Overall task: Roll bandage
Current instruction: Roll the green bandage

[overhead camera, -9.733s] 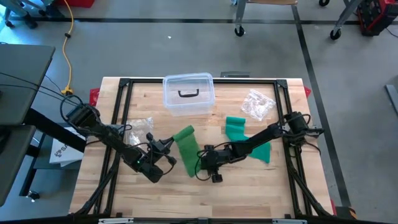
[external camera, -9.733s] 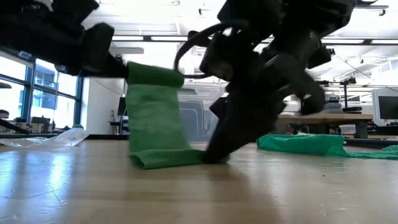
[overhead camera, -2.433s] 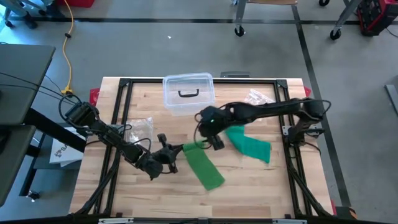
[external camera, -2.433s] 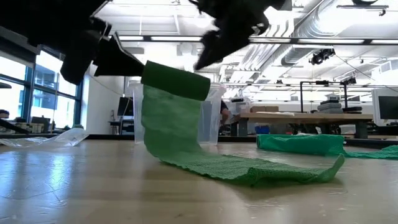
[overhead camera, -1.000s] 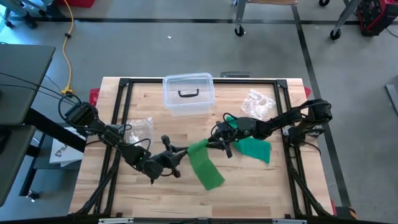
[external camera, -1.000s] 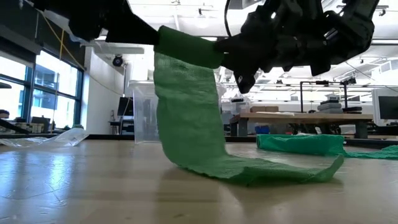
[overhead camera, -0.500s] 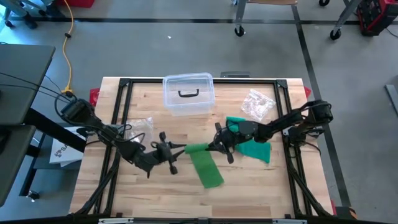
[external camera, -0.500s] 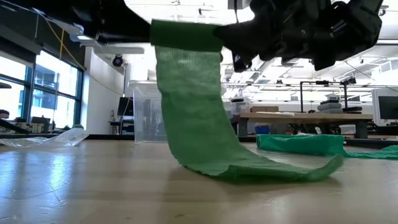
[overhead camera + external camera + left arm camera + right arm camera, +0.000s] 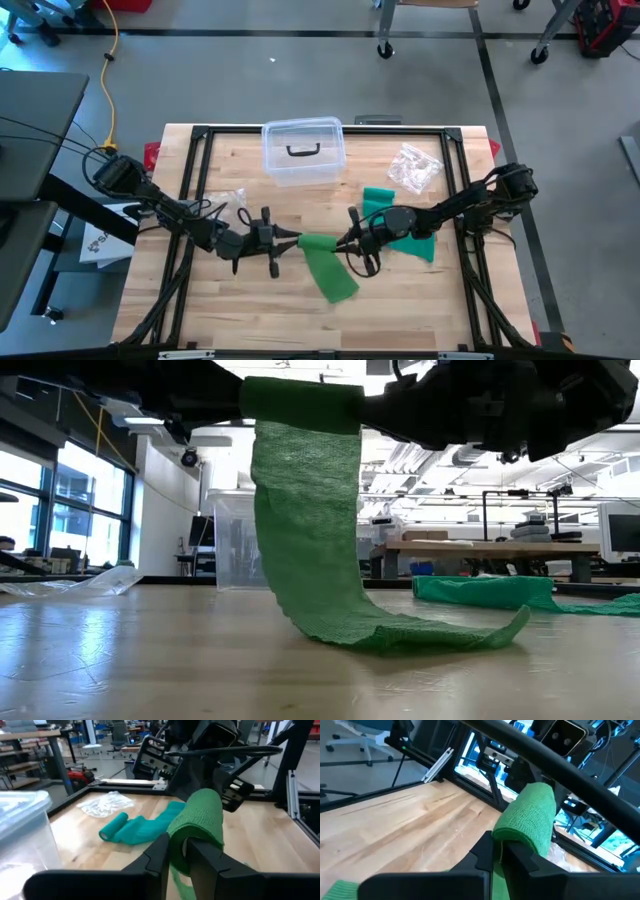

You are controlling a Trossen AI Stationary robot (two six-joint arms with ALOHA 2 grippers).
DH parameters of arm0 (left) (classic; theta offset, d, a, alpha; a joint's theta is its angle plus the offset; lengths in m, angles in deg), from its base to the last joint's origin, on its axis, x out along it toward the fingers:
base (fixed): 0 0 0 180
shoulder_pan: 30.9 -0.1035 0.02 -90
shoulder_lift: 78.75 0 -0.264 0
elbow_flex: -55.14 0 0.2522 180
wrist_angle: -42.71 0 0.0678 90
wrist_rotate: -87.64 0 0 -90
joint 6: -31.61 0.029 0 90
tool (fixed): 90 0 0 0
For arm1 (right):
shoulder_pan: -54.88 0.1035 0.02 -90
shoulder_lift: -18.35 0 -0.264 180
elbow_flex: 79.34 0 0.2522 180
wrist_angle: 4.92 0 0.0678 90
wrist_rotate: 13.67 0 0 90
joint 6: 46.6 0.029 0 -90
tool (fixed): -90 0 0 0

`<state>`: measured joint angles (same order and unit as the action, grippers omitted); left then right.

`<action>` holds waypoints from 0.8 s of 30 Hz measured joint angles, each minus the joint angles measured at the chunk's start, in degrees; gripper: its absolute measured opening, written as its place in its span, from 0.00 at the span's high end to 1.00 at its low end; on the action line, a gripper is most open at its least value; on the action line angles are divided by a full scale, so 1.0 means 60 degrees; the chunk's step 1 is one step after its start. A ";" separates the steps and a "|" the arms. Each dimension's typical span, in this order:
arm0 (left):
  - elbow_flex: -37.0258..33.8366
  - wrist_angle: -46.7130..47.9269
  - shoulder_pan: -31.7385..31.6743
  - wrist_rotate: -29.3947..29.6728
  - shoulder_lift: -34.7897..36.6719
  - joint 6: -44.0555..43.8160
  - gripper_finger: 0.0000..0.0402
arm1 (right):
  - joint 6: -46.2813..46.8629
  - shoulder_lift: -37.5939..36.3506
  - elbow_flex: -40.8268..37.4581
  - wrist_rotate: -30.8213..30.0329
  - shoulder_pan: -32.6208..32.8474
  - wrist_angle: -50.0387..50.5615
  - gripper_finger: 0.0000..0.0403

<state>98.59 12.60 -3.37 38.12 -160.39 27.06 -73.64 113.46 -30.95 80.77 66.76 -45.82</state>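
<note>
The bandage roll (image 9: 318,242) lies crosswise between the 2 claws, right claw (image 9: 345,243) clamped on one end and left claw still closing on the other, loose tail (image 9: 420,635) hanging to the table (image 9: 400,290).

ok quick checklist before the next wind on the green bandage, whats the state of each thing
1. Left gripper pinching one end of the rolled part of the green bandage: not yet, fingers still closing on it in the left wrist view.
2. Right gripper pinching the other end: ok.
3. Roll lifted off the table: ok, the low view shows it high.
4. Loose tail free to feed: ok, it hangs straight and its end lies flat on the wood.
5. Teal bandage apart from the tail: ok in the low view.
6. Roll wound evenly: cannot tell.
</note>
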 joint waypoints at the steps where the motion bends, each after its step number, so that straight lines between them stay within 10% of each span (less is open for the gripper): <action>1: 0.0000 -0.0002 0.0000 0.0005 0.0028 0.0086 0.89 | 0.0047 0.0000 0.0000 -0.0033 0.0000 0.0000 0.96; 16: 0.0040 0.0027 -0.0015 0.0308 0.0472 0.2382 0.99 | 0.3760 -0.2321 0.0058 -0.0224 -0.0213 0.3720 0.59; 24: 0.0040 0.0022 -0.0011 0.1038 0.0546 0.2922 1.00 | 0.3419 -0.3368 0.0058 0.0074 0.0432 0.5986 0.58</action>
<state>98.83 12.74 -3.44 44.35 -157.12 44.59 -53.13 93.25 -30.60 81.21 69.35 -9.90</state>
